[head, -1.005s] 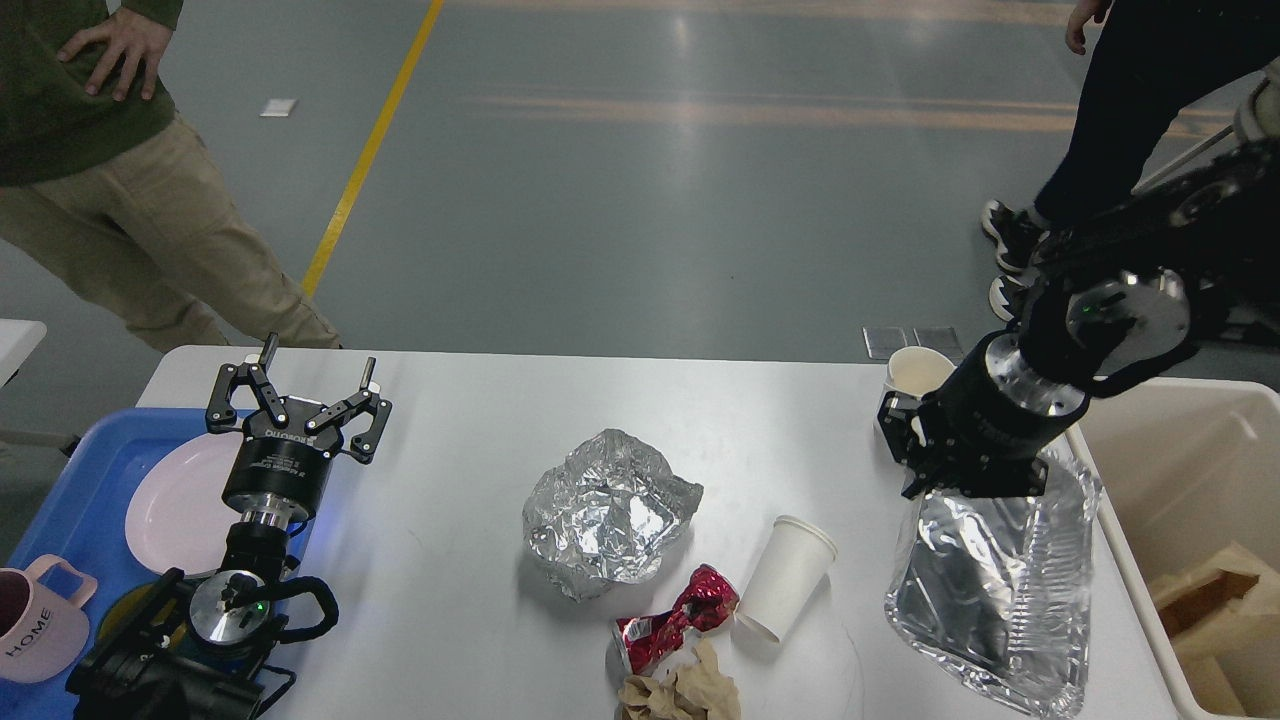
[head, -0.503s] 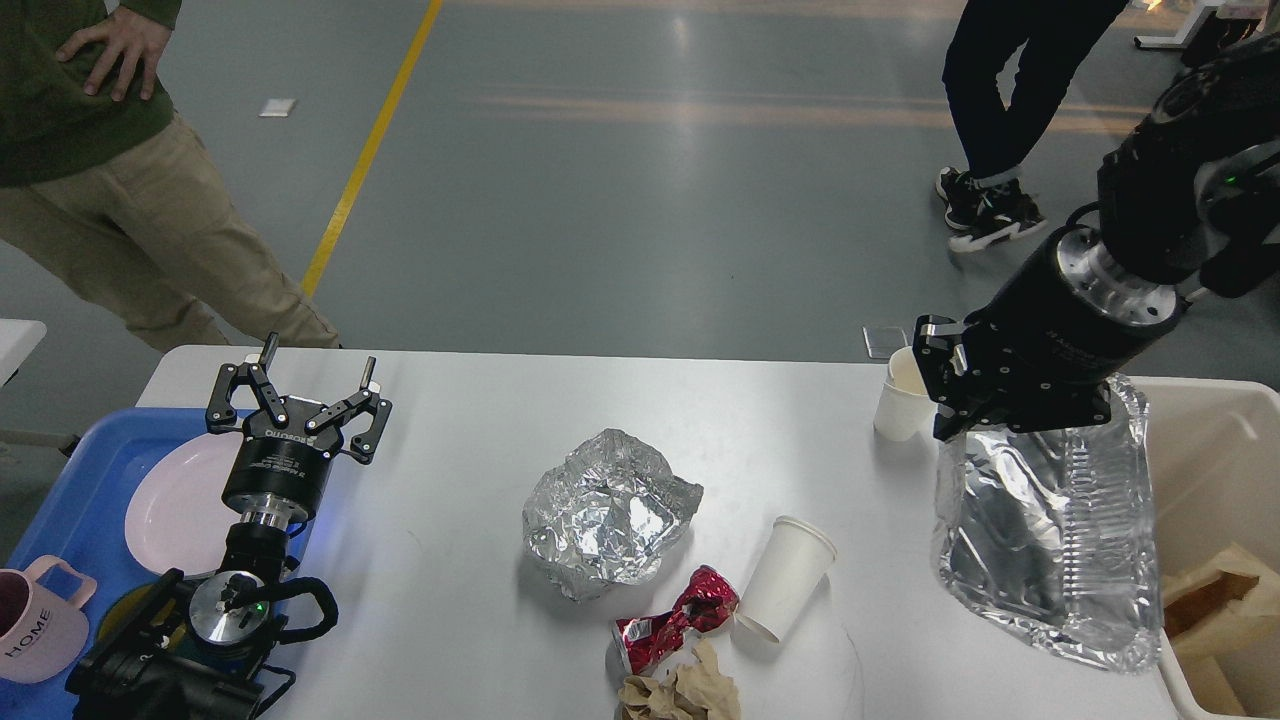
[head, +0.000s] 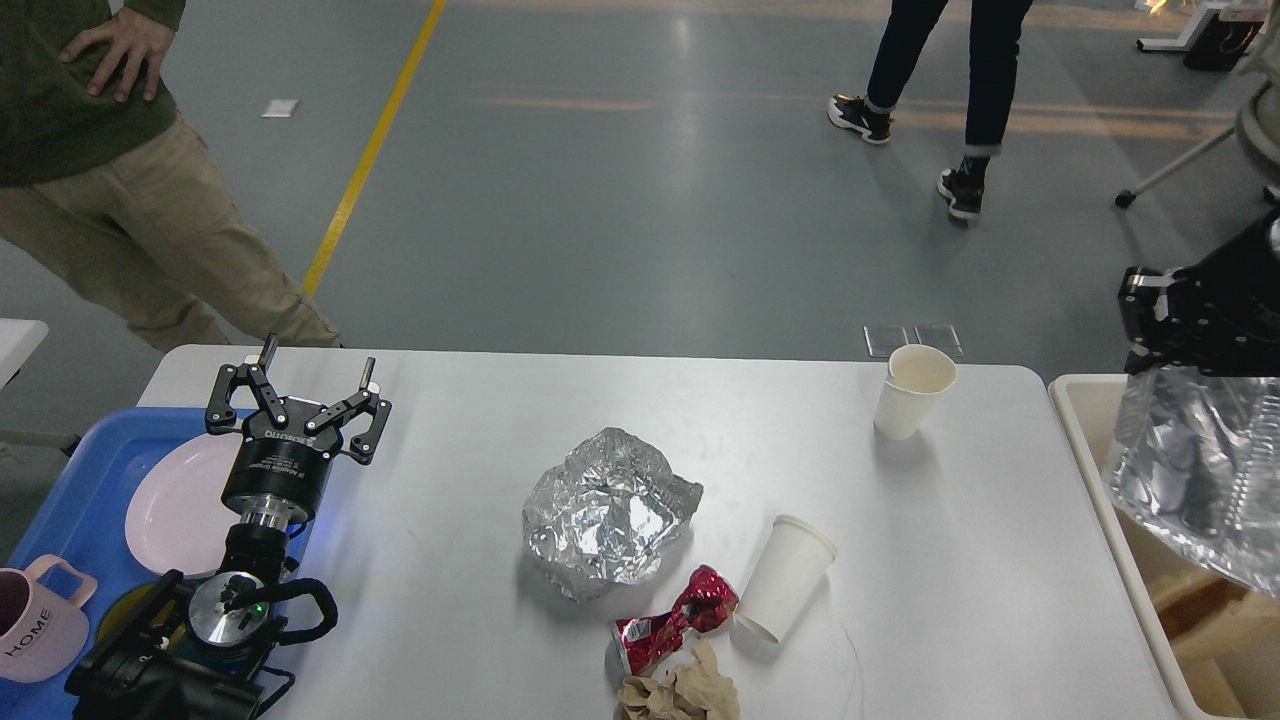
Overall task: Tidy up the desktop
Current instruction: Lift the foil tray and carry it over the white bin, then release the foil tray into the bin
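The white desktop (head: 480,430) fills the lower view. On it lie a crumpled foil ball (head: 606,515), a crumpled red wrapper (head: 675,618), a wad of brown paper (head: 682,691) and two white paper cups, one tipped over (head: 785,577) and one upright (head: 912,389) at the far right. My left gripper (head: 310,372) stands open and empty above the desktop's left end. At the right edge my right gripper (head: 1150,345) is shut on a flattened foil tray (head: 1195,470), which hangs over the beige bin (head: 1085,420).
A blue tray (head: 85,480) at the left holds a pink plate (head: 180,500) and a pink mug (head: 35,625). A person in khaki trousers (head: 150,230) stands by the far left corner. Another person (head: 940,90) walks on the floor behind.
My right arm has carried the foil tray up and to the right, off the desktop and over the bin. The walking person has moved left. My left arm has not moved.
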Action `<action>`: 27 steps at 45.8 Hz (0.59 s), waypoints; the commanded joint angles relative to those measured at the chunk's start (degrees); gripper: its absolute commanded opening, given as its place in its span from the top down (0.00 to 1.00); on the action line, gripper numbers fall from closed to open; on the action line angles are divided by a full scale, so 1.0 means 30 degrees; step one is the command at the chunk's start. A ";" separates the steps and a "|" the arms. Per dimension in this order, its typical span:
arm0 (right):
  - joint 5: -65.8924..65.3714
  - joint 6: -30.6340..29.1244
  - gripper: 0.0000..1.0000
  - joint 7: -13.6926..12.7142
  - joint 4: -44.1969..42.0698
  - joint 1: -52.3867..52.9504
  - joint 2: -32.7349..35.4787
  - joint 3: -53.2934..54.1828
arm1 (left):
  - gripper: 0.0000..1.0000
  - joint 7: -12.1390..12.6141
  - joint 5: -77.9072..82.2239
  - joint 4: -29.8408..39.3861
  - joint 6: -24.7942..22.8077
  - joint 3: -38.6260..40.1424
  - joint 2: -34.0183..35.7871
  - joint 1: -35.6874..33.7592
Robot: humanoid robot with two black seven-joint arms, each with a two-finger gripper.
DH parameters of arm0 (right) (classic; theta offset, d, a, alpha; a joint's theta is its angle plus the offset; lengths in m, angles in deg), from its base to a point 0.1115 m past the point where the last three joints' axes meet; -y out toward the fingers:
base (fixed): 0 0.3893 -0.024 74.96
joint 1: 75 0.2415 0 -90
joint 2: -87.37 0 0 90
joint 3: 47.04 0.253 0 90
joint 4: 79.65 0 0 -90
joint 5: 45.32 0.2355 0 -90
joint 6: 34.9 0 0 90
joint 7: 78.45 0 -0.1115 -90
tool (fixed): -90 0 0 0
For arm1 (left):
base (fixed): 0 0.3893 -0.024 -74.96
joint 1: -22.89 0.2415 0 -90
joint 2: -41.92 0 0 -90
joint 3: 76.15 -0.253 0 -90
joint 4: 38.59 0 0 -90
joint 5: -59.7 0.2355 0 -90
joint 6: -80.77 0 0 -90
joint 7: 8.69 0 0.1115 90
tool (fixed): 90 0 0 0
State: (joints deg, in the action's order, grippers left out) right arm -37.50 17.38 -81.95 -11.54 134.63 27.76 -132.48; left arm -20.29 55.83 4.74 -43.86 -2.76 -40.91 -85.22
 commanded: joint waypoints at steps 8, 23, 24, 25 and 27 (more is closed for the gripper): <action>-0.0437 0.5094 1.00 -0.0006 -0.5649 -0.7381 0.2202 0.1556 | 0.04 0.0000 -0.0001 0.0000 0.0000 0.0000 -0.0016 0.0003; -0.0349 1.2540 1.00 -0.0035 -1.2152 -1.8633 0.2030 0.8205 | 0.04 0.0000 -0.0001 0.0000 0.0000 0.0000 0.0013 0.0003; -0.0349 1.2599 1.00 -0.0006 -1.2941 -1.9248 0.1767 0.8469 | 0.04 0.0000 -0.0001 0.0000 0.0000 0.0000 0.0013 0.0003; -0.0320 1.2629 1.00 -0.0006 -1.3703 -1.9834 0.1359 0.8704 | 0.04 0.0000 -0.0001 0.0000 0.0000 0.0000 -0.0016 0.0003; -0.0145 1.2775 1.00 -0.0035 -1.5256 -2.1151 0.0480 0.9114 | 0.04 0.0000 -0.0001 0.0000 0.0000 0.0000 0.0013 0.0002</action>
State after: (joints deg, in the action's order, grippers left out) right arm -38.47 54.10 -82.02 -46.52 81.02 33.87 -109.20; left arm -20.29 55.82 4.74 -43.86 -2.76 -40.89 -85.22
